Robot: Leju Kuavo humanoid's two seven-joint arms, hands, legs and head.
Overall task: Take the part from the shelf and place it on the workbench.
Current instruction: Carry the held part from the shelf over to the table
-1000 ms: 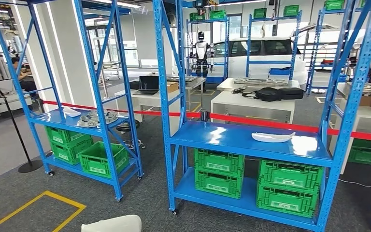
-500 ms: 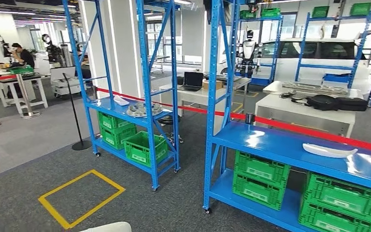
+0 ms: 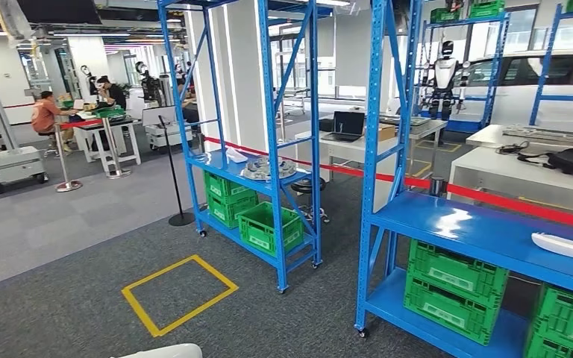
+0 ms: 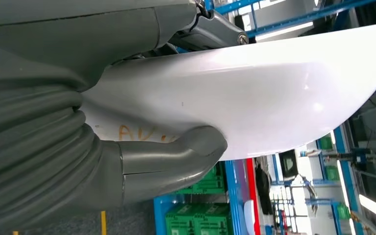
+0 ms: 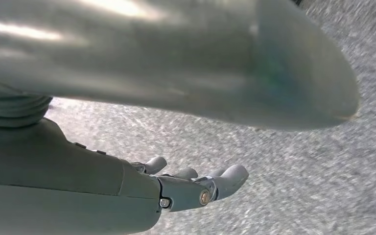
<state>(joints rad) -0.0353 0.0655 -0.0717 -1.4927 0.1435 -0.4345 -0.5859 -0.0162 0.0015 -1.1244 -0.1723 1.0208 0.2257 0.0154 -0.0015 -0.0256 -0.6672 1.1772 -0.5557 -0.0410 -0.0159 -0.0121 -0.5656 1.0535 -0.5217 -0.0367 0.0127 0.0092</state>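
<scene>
The left hand (image 4: 127, 147) grips the white part (image 4: 254, 93), its thumb pressed under the panel beside orange handwriting, partly hidden, that reads roughly "AV". The right hand (image 5: 186, 188) hangs over grey carpet (image 5: 298, 186), fingers apart and holding nothing. The part's edge (image 3: 160, 350) shows well short of the blue shelf (image 3: 485, 231).

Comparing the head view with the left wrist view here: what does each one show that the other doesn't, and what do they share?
Head view alone: the yellow floor square, the red barrier tape, a standing humanoid robot and people at a table far left. Left wrist view alone: the left hand gripping the white part, thumb beneath it, and orange lettering on the part. Both: blue shelving and green crates; the part's edge also pokes into the head view.
</scene>
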